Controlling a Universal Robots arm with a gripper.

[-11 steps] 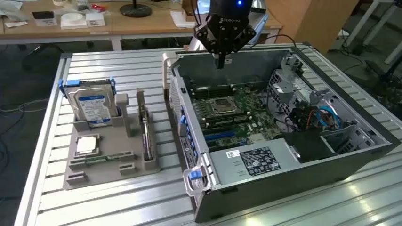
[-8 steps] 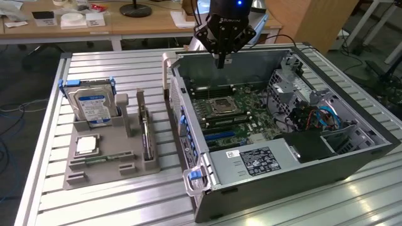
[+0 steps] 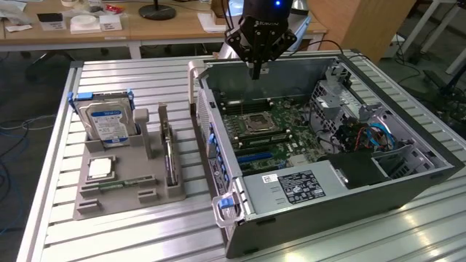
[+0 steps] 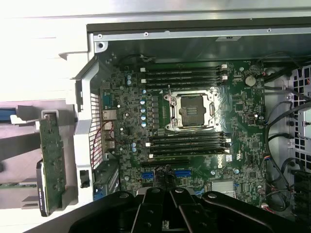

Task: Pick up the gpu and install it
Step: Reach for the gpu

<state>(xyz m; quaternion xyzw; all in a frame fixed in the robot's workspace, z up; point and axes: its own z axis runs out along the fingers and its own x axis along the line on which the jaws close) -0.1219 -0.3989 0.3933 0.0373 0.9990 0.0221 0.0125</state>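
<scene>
You are facing a silvery slatted metal worktable [image 3: 131, 73] | a light wooden desk [image 3: 167, 28] is standing behind it, carrying a round black stand base [image 3: 157, 12] | dark grey floor [image 3: 29, 98] is showing at the exterior view's left

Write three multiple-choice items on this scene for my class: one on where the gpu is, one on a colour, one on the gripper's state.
1. Where is the gpu? A inside the case; B upright in the grey holder beside the case; C held by the gripper.
2. What colour is the hard drive's label? A blue; B red; C yellow.
3. The gripper is: A open; B shut on the gpu; C shut, empty.
Answers: B, the card stands on edge in the holder; A, blue shows on the label; C, its fingers meet above the case, holding nothing.
</scene>
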